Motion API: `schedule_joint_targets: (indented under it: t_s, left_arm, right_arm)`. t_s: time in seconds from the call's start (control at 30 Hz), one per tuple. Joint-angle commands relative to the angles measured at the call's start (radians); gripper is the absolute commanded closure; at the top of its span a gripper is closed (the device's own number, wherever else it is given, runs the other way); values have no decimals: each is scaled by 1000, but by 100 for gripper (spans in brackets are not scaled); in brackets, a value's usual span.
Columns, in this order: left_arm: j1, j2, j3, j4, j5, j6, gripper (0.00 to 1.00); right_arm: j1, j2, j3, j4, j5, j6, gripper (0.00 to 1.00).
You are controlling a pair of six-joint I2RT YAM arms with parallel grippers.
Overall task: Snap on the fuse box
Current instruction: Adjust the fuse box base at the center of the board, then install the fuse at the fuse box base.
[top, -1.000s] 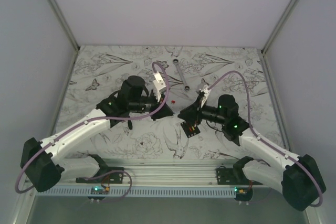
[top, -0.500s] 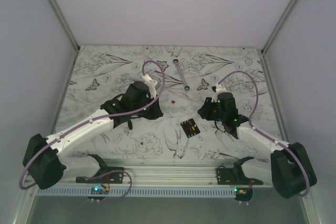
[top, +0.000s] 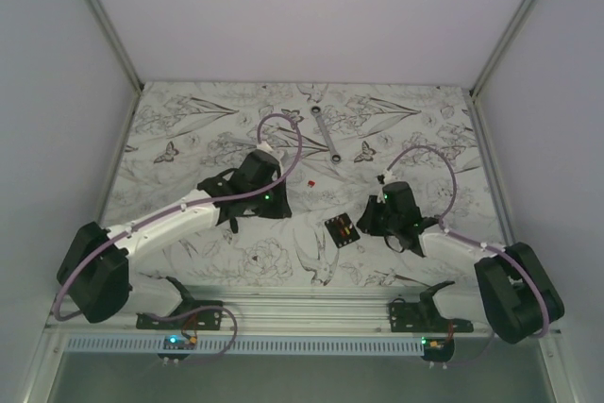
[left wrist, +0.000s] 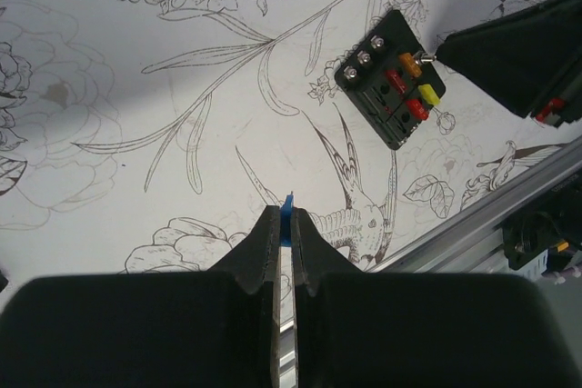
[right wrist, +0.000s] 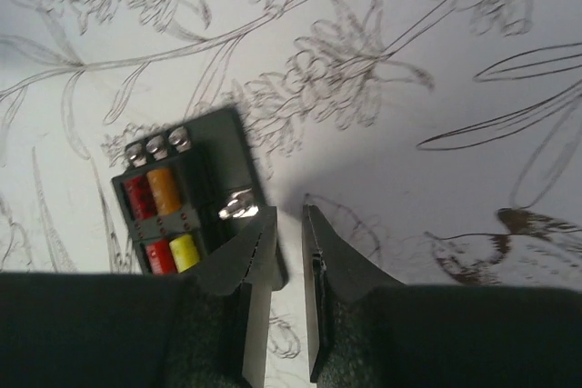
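- Fuse box (right wrist: 195,202): probably light, stiff plastic; best taken by its side edges.
- Right end effector (right wrist: 289,215) barely parted, empty; left end effector (left wrist: 282,222) clamps a blue piece (left wrist: 288,209).

The near corner of the fuse box (right wrist: 205,179) is hidden behind one of the right fingers (right wrist: 255,261), and the box looks slightly blurred in that wrist view. A small blue piece (left wrist: 287,211) sits pinched between the left fingers (left wrist: 266,247), mostly covered, so its kind cannot be told. From above, a red speck (top: 310,179) on the bench (top: 425,120) is too small to identify.
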Motion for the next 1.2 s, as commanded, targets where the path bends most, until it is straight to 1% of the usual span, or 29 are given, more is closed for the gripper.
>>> schedule_joint_targets:
  t_s: [0.0, 0.27, 0.53, 0.63, 0.8, 0.97, 1.07, 1.17]
  left_arm:
    - [-10, 33, 19, -23, -3, -42, 100]
    - [-48, 75, 51, -24, -31, -53, 100]
    - [-82, 154, 113, -37, -36, -43, 100]
    - [-96, 200, 155, -53, -33, -24, 100]
    - [-120, 306, 259, -114, -34, 18, 100]
    - [-152, 401, 357, -170, -57, 62, 100]
    - [-165, 442, 399, -193, -73, 78, 100]
    - [-178, 481, 438, -216, -102, 93, 100]
  right_arm:
    - [52, -10, -47, 39, -19, 75, 77]
    - [173, -22, -78, 96, 12, 168, 79]
    - [215, -69, -81, 90, 53, 192, 79]
    - [214, -134, -85, 49, 104, 180, 78]
    - [213, -268, -85, -80, 279, 140, 74]
    - [210, -348, -95, -145, 393, 129, 63]
    - [210, -395, -111, -164, 460, 161, 56]
    - [210, -464, -127, -170, 498, 177, 42]
